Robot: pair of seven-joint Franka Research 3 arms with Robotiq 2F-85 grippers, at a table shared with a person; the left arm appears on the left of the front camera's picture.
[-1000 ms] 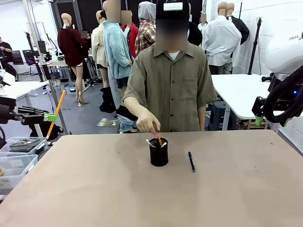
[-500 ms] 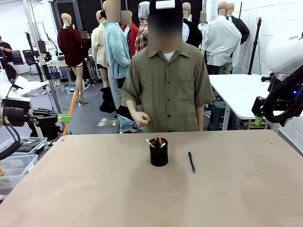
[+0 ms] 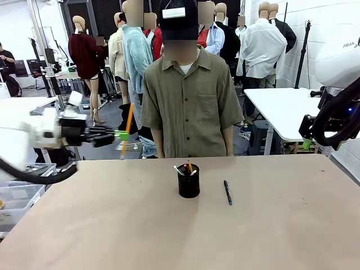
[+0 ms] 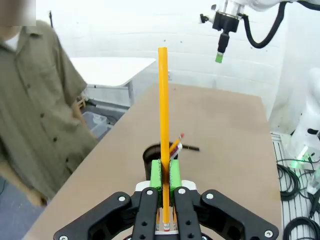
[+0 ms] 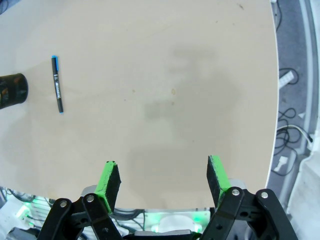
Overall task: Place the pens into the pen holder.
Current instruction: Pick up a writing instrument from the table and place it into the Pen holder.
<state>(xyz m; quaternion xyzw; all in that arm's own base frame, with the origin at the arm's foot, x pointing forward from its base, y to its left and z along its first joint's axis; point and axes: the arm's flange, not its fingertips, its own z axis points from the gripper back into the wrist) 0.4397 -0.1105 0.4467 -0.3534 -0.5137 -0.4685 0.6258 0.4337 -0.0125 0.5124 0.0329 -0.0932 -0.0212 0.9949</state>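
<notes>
tabletop point(image 3: 112, 225): a wide tan surface is stretching across the front view, with the task's things sitting near its middle.
person point(image 3: 191, 107): someone in an olive short-sleeved shirt is standing at the far edge, just behind the cup, arms hanging down at the sides.
left arm point(image 3: 22, 140): it is reaching in from the picture's left, held well above the tabletop and level with the person's waist.
left claw point(image 3: 122, 135): its green pads are pressing together on a yellow-orange pencil point(image 3: 128, 126); in the left wrist view the left claw point(image 4: 164, 172) is pinching the pencil point(image 4: 163, 115) near its lower end, the shaft rising straight up between the fingers.
right claw point(image 5: 162, 167): its fingers are standing wide apart with nothing between them, hanging high over the tabletop's right-hand part.
pen holder point(image 3: 189, 181): the black cylindrical cup is standing upright at mid-table, to the right of and below the held pencil.
dark pen point(image 3: 227, 192): it is lying flat just right of the pen holder, apart from it, blue end point(image 5: 54, 60) pointing to the far side.
short orange pencil point(image 3: 190, 166): it is leaning inside the pen holder.
thin white pen point(image 3: 178, 169): it is sticking out over the holder's left rim.
</notes>
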